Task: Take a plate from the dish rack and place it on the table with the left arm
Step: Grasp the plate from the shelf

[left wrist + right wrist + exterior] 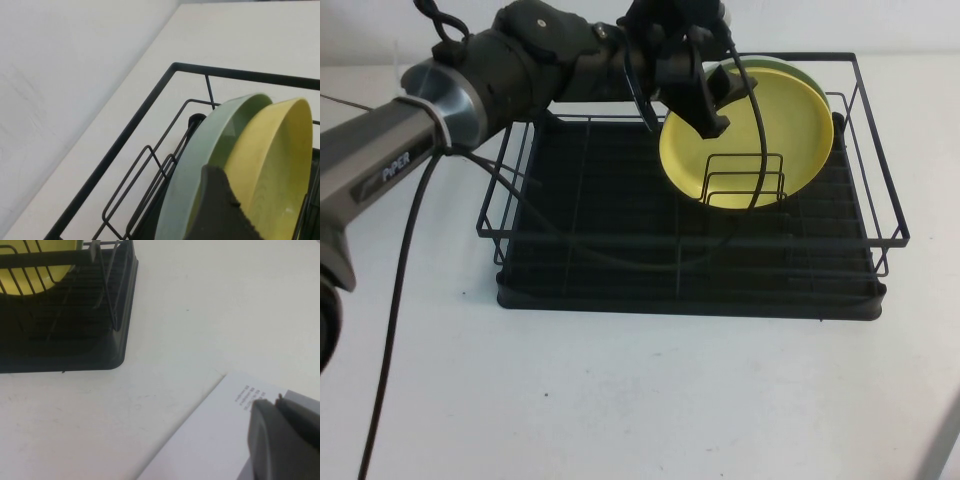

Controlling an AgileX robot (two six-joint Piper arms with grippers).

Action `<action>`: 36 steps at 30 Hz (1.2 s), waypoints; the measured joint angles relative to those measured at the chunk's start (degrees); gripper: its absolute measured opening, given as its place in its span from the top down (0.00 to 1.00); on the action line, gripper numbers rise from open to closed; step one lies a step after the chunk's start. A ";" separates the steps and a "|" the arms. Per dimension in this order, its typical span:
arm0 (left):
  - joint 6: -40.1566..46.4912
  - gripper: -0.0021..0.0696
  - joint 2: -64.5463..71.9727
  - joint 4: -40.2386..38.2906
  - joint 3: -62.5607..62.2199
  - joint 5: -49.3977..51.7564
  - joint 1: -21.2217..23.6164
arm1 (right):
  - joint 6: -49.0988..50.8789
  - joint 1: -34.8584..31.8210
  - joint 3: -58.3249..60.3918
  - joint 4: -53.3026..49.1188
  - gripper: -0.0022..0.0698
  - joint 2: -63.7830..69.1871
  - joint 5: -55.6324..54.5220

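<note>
Left hand (705, 95) at upright plate (760, 140) rim; right hand (280, 440) parked.

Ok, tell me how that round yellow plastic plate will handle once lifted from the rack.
Round yellow plastic plate: probably stiff and light. Its smooth rim may slip in the left gripper. Leaning on the mint-green plate, it may drag that. Right gripper stays over the white table.
</note>
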 joint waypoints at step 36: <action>4.20 0.85 4.33 -2.26 -3.40 -3.37 -0.08 | 0.00 0.00 0.00 0.00 1.00 0.00 0.00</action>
